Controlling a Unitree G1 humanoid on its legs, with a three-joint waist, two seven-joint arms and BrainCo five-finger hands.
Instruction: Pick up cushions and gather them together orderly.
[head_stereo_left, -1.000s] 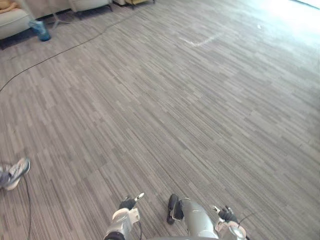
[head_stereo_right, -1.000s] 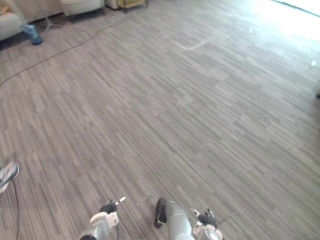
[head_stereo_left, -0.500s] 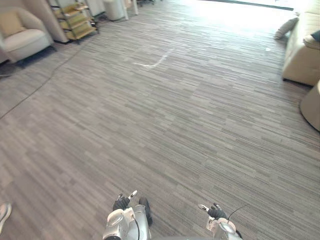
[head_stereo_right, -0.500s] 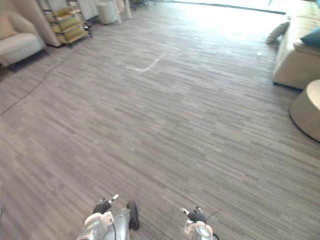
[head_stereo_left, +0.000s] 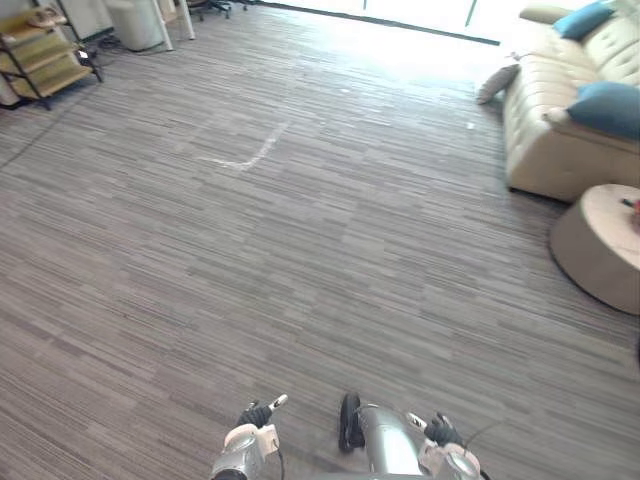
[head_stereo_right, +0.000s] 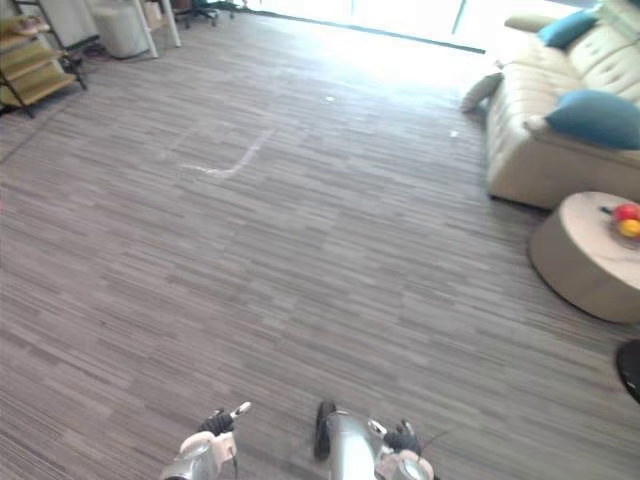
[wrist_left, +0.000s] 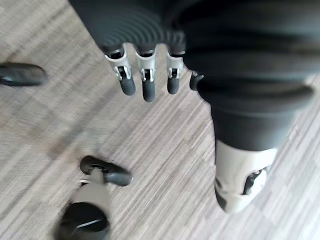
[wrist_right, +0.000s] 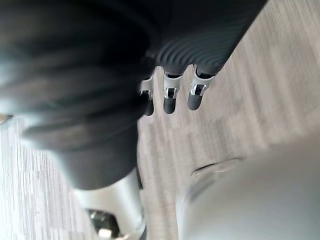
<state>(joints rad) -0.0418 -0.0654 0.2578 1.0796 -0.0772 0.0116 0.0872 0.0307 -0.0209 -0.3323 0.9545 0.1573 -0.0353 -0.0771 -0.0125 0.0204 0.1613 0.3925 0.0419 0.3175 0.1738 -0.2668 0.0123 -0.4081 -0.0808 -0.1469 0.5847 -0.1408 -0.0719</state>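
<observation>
1. Since half a second ago the whole scene has slid towards 9 o'clock, so the camera has turned. The things themselves have not shifted.
2. The sofa (head_stereo_left: 560, 140) now stands at 2 o'clock, with the shelf rack (head_stereo_left: 40, 60) at 10 o'clock and a white mark (head_stereo_left: 240, 158) on the floor (head_stereo_left: 300, 260) near 11 o'clock.
3. A pale cushion (head_stereo_left: 497, 83) lies on the floor at 1 o'clock, touching the sofa's side towards its far end. Its long axis runs from 8 to 2 o'clock.
4. A blue cushion (head_stereo_left: 605, 108) rests on the sofa at 2 o'clock, its long axis running roughly from 9 to 3 o'clock.
5. The second blue cushion (head_stereo_left: 583, 20) sits farther back on the sofa, its long axis tilted from 8 to 2 o'clock.
6. The left hand (wrist_left: 144, 82) hangs between 6 and 7 o'clock in the head views. Its wrist view shows the fingers straight and loose over bare floor, holding nothing.
7. The right hand (wrist_right: 169, 97) hangs at 5 o'clock, its fingers likewise relaxed and empty. Both hands are well apart from every cushion.
8. The right eye view takes in most of the round tabletop (head_stereo_right: 575, 260) at 3 o'clock, with a red fruit (head_stereo_right: 626, 212) touching a yellow fruit (head_stereo_right: 629, 228) on it. The left eye view cuts that tabletop off at its edge.
</observation>
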